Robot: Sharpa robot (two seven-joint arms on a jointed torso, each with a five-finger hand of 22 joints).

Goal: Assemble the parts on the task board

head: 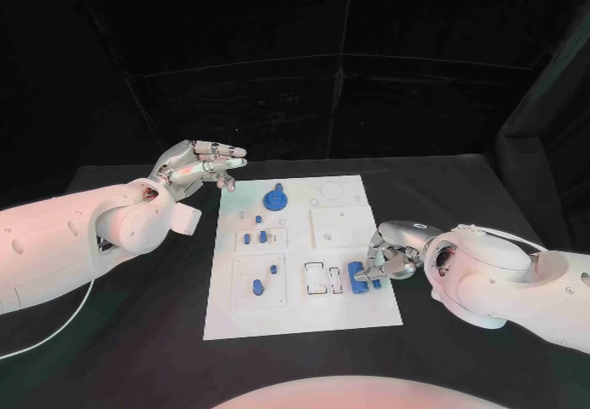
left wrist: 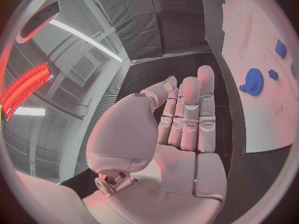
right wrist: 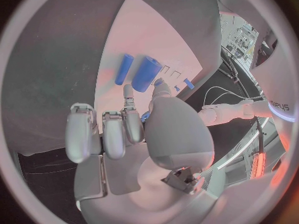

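Task board point(head: 344, 315), marked, blue parts point(head: 275, 199)

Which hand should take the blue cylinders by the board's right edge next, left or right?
Right, probably. The right hand is already beside the blue cylinders on the board, fingers curled toward them. The left hand hovers open off the far left corner.

Black bench point(head: 467, 183) carries the white task board point(head: 350, 319), lying flat mid-bench, with a white cable point(head: 37, 341) at the near-left edge.
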